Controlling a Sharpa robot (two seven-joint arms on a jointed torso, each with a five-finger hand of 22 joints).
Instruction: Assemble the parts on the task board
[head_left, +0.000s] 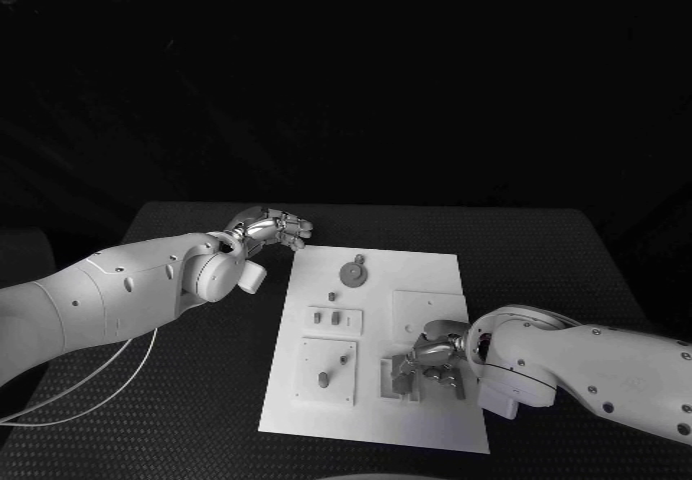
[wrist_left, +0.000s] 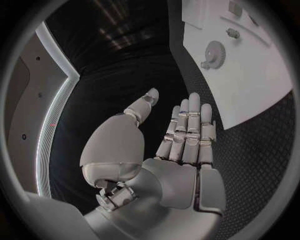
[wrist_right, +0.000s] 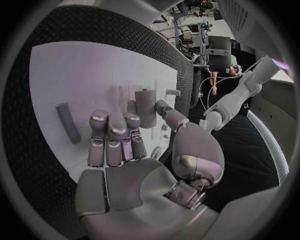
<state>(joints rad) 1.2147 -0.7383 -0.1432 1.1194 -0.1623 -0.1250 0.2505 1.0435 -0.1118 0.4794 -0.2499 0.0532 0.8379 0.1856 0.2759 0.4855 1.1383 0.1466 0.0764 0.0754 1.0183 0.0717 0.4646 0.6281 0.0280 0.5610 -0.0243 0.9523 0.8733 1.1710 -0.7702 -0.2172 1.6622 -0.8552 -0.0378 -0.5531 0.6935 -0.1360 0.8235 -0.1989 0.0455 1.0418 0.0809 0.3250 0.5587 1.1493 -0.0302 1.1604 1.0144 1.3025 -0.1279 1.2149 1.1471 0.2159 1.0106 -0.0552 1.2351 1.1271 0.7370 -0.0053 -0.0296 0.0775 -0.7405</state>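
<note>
Silver right hand (head_left: 433, 362) pinches a grey peg (wrist_right: 145, 107) over the board (head_left: 426, 275); I'd lower it straight. Left hand (head_left: 274, 228) idles, fingers apart.

White task board (head_left: 433, 285) flat mid-table, small grey parts (head_left: 353, 271) on it
</note>
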